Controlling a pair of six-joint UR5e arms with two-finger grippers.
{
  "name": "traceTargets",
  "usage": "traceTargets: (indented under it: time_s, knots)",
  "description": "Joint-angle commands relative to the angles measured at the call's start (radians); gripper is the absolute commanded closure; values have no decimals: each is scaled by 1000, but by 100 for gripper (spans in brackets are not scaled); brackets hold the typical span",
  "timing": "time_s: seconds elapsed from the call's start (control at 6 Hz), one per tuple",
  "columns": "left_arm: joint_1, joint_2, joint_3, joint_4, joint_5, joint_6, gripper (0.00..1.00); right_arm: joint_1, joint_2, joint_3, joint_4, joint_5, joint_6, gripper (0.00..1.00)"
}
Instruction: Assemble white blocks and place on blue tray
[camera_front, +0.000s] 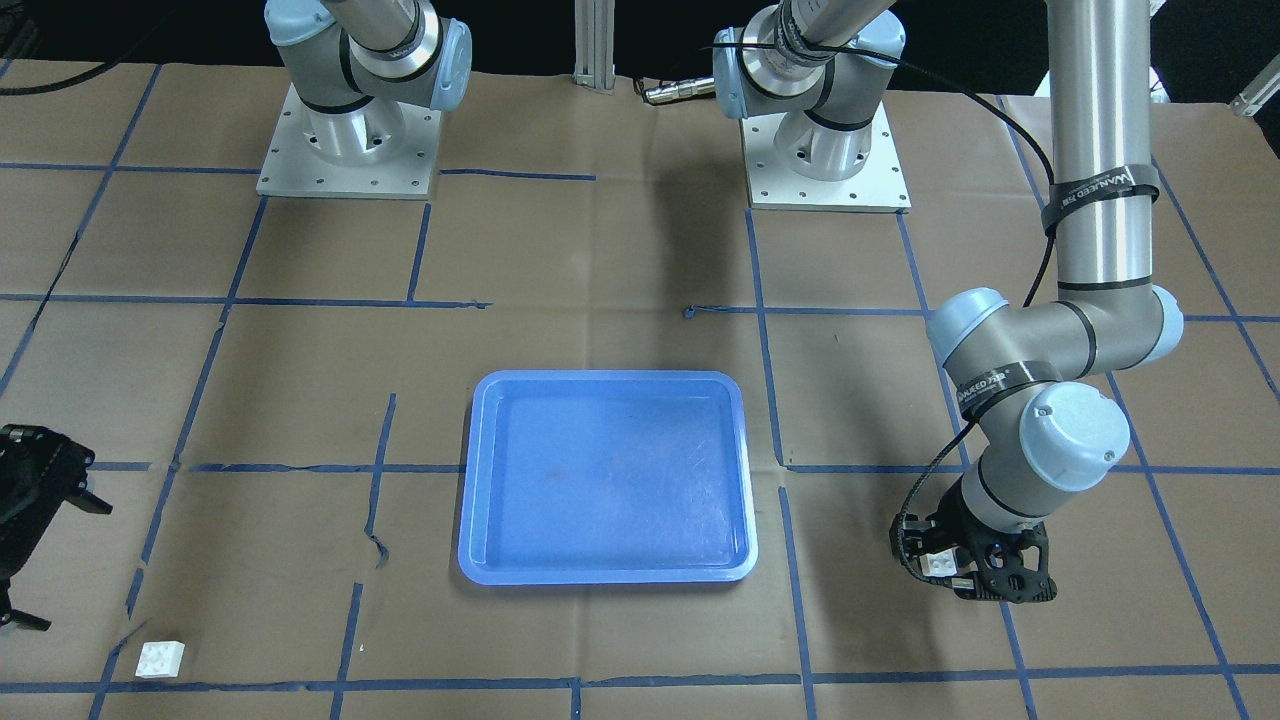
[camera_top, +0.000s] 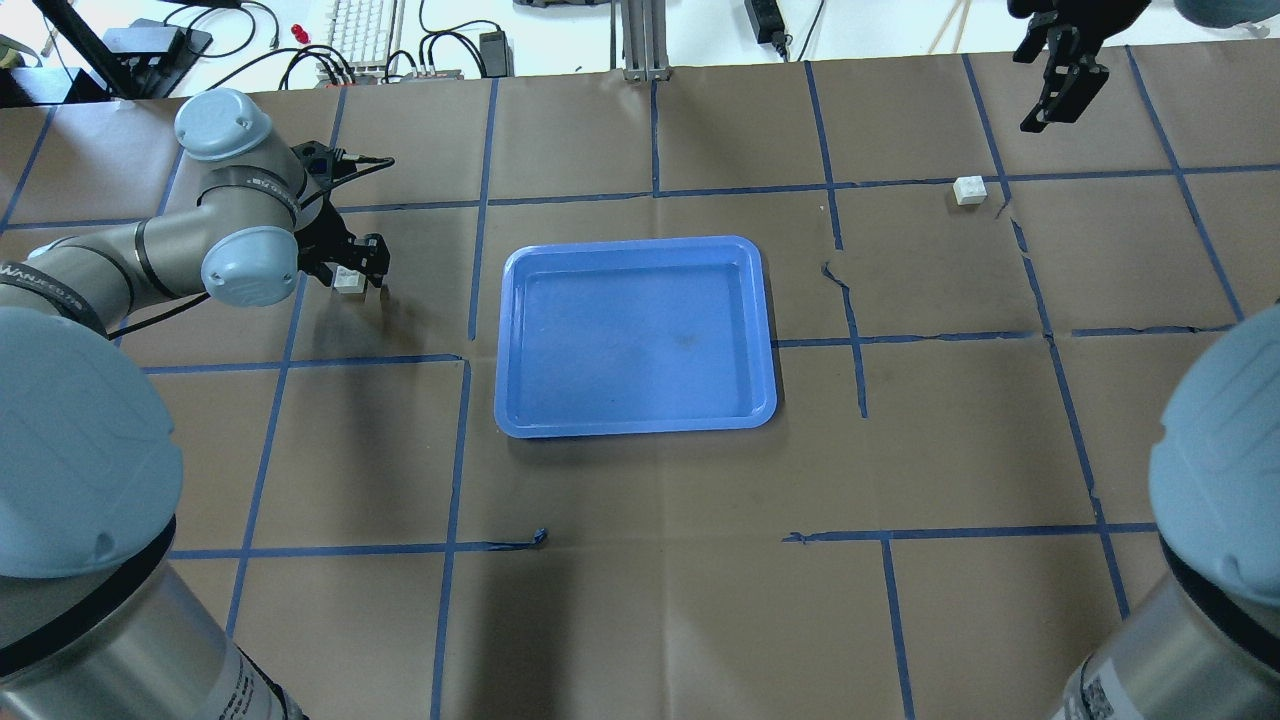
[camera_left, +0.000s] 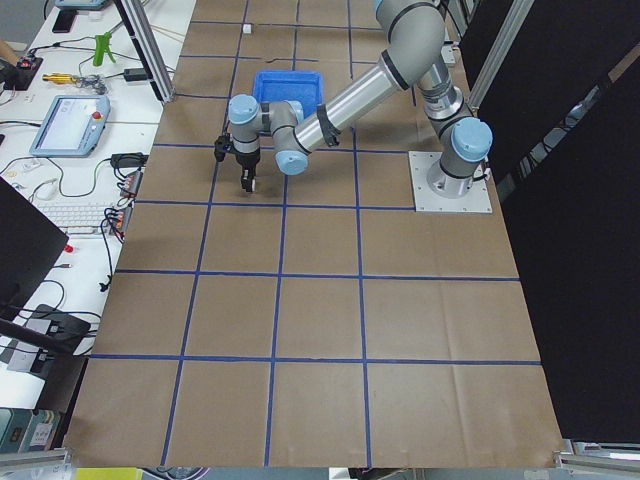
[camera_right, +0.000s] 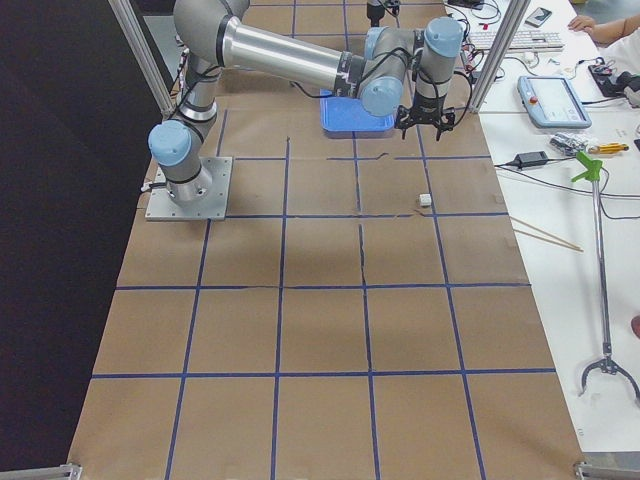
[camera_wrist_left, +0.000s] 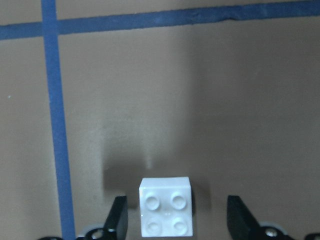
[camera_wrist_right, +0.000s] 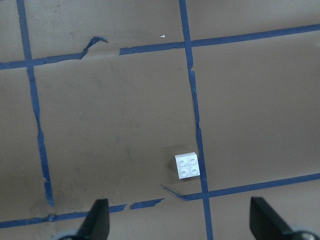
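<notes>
Two white blocks lie separately, studs up, on the brown paper outside the blue tray (camera_top: 636, 244). The first white block (camera_wrist_left: 166, 207) sits near the tray's short side on the robot's left, level with the tray's far edge. The left gripper (camera_wrist_left: 176, 221) is lowered around it, its fingers (camera_wrist_left: 118, 220) standing on either side of the block with a clear gap at each, so the jaws are spread and grip nothing. The second white block (camera_wrist_right: 188, 166) lies well apart from the tray on the robot's right, farther from the robot than the tray's far edge, and touches a line of blue tape (camera_wrist_right: 196, 125). The right gripper (camera_wrist_right: 180, 212) hangs above the table beyond this block, farther from the tray, its jaws wide apart and holding nothing. The tray rests flat near the middle of the table (camera_top: 640, 600), between the two arms, long sides running left to right, and the blue tape marks a grid over the paper around it.
</notes>
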Motion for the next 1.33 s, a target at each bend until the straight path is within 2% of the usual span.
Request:
traceTargets:
  time_s: [0.0,0.33,0.67,1.0,1.17]
  knots:
    - [1,5,17,-5,1,-6,92,-72,121,-38,3,94,-158,0]
    - [-42,59,15,-17,-4,1,95,-107,225,-34,-6,220,-295,0]
    - [-300,113,5,-36,1,1,95,-138,300,-40,-17,318,-354,0]
    - [-500,106,-2,-54,-2,-8,94,-138,328,-38,-48,325,-354,0]
    - [-551,109,-7,-54,1,-2,94,-138,333,-38,-48,323,-354,0]
